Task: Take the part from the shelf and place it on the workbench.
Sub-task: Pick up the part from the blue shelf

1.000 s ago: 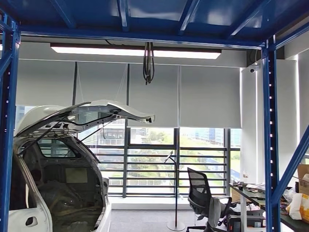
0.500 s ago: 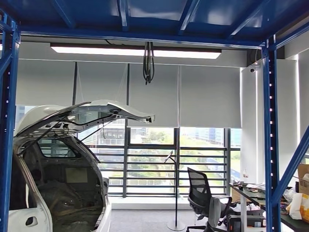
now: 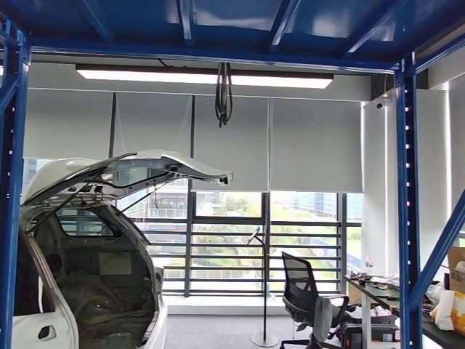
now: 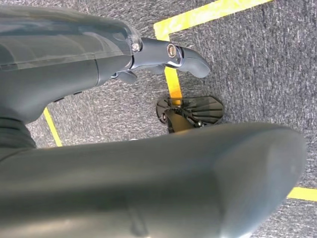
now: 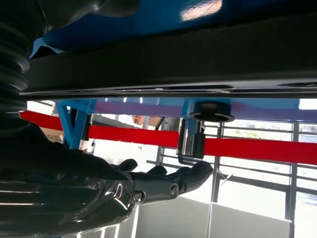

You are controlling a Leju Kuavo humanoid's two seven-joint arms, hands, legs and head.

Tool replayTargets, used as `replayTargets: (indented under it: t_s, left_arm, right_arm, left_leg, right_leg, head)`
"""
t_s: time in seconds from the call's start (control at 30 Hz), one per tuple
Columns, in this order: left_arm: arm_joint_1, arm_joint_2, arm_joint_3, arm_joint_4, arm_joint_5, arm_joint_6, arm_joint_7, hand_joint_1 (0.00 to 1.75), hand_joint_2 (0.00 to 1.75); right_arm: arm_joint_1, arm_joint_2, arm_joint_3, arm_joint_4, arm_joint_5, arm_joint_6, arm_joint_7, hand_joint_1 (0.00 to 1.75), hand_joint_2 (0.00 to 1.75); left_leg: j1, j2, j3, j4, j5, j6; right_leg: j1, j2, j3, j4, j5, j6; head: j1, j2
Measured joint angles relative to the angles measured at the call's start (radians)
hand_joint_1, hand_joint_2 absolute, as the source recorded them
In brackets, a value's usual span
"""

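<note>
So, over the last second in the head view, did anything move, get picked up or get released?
Nothing visibly changed. The white car body with its raised hatch, the office chair and the blue frame all sit as before, and the view itself has not shifted.

i see a white car body [image 3: 82, 276] on the left with its hatch raised, an office chair [image 3: 304, 298] by the window, a floor lamp [image 3: 264, 291] beside it, a cluttered desk [image 3: 378, 294] on the right, and yellow floor tape [image 4: 174, 82] on grey carpet.
</note>
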Motion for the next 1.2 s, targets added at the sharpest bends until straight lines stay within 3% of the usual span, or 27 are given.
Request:
replayTargets:
  t_s: [0.13,0.17,0.27,0.3,0.63,1.2]
  left_arm:
    - [-0.001,-0.006,0.0,0.0,0.001,0.0,-0.001,0.0,0.0]
    - [-0.001,-0.007,0.0,0.0,0.001,0.0,-0.002,0.0,0.0]
    - [-0.001,-0.01,0.0,0.0,0.001,0.0,-0.002,0.0,0.0]
    - [-0.001,-0.011,0.0,0.0,0.001,0.0,-0.002,0.0,0.0]
    - [0.001,-0.016,-0.001,0.0,-0.003,-0.008,-0.041,0.0,0.0]
    - [-0.009,-0.016,-0.029,0.0,-0.019,-0.004,-0.091,0.0,0.0]
  right_arm:
    - [-0.008,0.027,0.012,0.024,-0.003,0.002,-0.003,0.0,1.75]
    - [-0.01,0.032,0.014,0.029,-0.004,0.002,-0.003,0.07,1.75]
    - [-0.016,0.043,0.018,0.044,-0.002,0.003,-0.003,1.38,1.75]
    - [-0.017,0.045,0.019,0.048,-0.002,0.004,-0.003,1.75,1.75]
    - [-0.019,0.054,0.026,0.06,-0.021,0.023,0.002,1.75,1.75]
    - [-0.01,0.021,0.027,0.003,-0.025,0.007,0.012,1.75,1.75]
  left_leg:
    - [0.0,0.0,0.0,0.0,0.0,0.0]
    - [0.0,0.0,0.0,0.0,0.0,0.0]
    - [0.0,0.0,0.0,0.0,0.0,0.0]
    - [0.0,0.0,0.0,0.0,0.0,0.0]
    - [0.0,0.0,0.0,0.0,0.0,0.0]
    - [0.0,0.0,0.001,0.0,0.0,0.0]
  right_leg:
    - [0.0,0.0,0.0,0.0,0.0,0.0]
    - [0.0,0.0,0.0,0.0,0.0,0.0]
    - [0.0,0.0,0.0,0.0,0.0,0.0]
    - [0.0,0.0,0.0,0.0,0.0,0.0]
    - [0.0,0.0,0.0,0.0,0.0,0.0]
    - [0.0,0.0,0.0,0.0,0.0,0.0]
  head:
    - [0.0,0.0]
    - [0.0,0.0]
    - [0.0,0.0]
    - [0.0,0.0]
    - [0.0,0.0]
    - [0.0,0.0]
